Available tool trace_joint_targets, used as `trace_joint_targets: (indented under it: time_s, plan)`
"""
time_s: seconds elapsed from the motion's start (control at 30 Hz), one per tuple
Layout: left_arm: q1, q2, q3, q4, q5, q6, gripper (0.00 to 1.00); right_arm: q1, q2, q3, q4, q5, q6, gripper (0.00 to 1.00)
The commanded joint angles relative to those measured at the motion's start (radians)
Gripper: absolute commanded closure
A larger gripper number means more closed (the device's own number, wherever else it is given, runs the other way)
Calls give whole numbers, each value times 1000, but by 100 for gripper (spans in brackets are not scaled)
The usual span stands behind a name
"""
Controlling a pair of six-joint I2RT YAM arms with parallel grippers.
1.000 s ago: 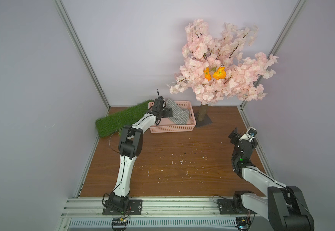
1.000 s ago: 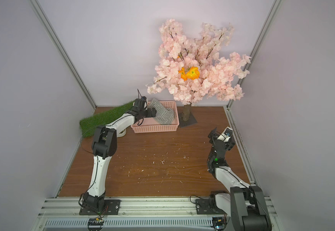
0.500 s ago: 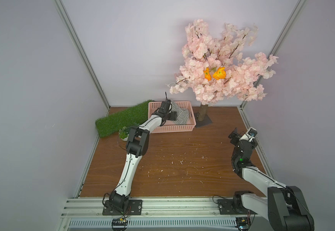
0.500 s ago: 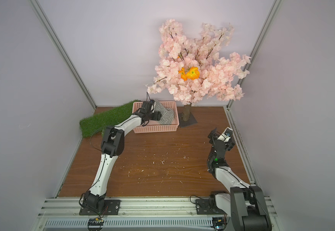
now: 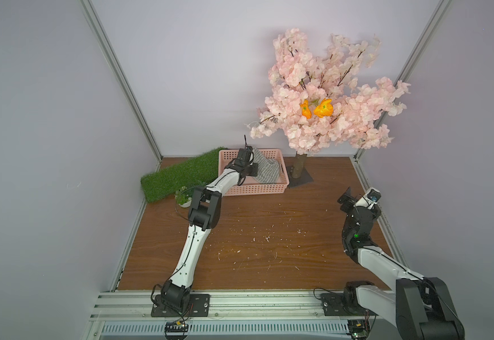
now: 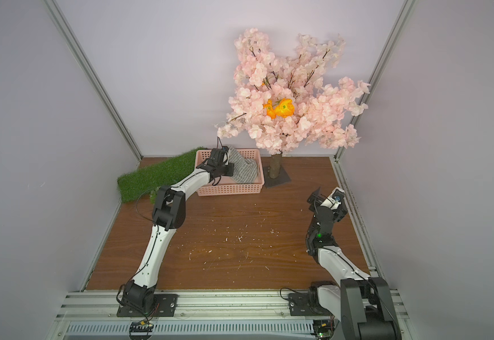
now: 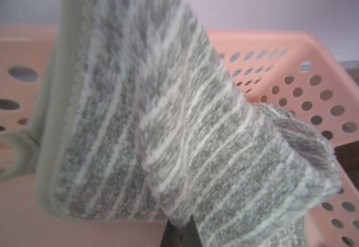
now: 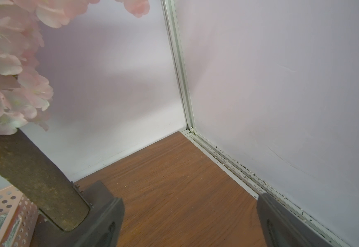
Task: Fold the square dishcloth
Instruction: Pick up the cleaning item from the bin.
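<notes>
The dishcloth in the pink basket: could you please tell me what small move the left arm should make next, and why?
Probably lift straight up. The left gripper is shut on a fold of the square dishcloth, which lies bunched inside the pink basket; raising it should clear the walls before it goes to the table for folding.

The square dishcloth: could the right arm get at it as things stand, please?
Probably not easily: the square dishcloth lies in the pink basket, and the tree trunk stands between it and the open right tool, off near the side wall.
</notes>
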Motion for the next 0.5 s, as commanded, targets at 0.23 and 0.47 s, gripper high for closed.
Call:
trace_joint_targets:
  time_s: [0.23, 0.47]
  plan:
    - [-6, -281, -191, 127, -128, -28, 99, 1, -20, -8, -3, 10, -1, 1]
    - [-5, -556, -483, 327, -151, -75, 99, 2, -22, -5, -4, 0, -1, 1]
